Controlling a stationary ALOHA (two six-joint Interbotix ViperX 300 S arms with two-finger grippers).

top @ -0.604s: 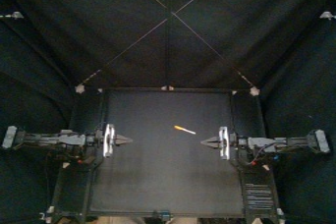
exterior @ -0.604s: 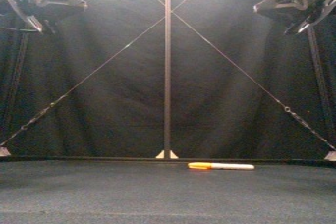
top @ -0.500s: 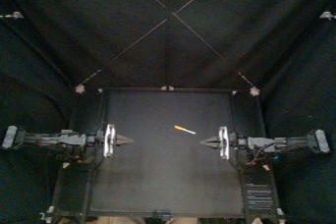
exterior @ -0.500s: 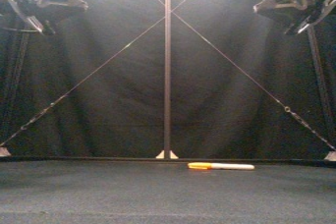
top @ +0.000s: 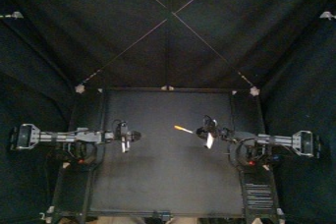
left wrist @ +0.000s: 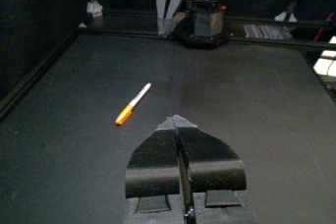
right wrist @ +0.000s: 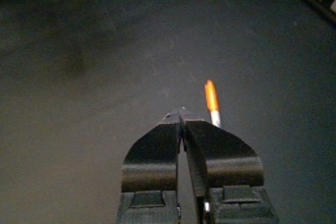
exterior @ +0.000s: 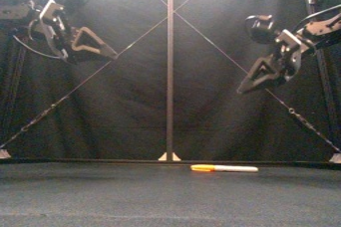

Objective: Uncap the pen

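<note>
Orange-capped slim white pen [top: 184,128] lies on matte table [top: 144,181]; left fingers [left wrist: 155,164] and right fingers [right wrist: 151,159] pressed together.

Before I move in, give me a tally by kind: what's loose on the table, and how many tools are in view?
pen, white, with its orange cap on: 1
tools, the left tool and the right tool, both shut: 2
Total: 3
</note>
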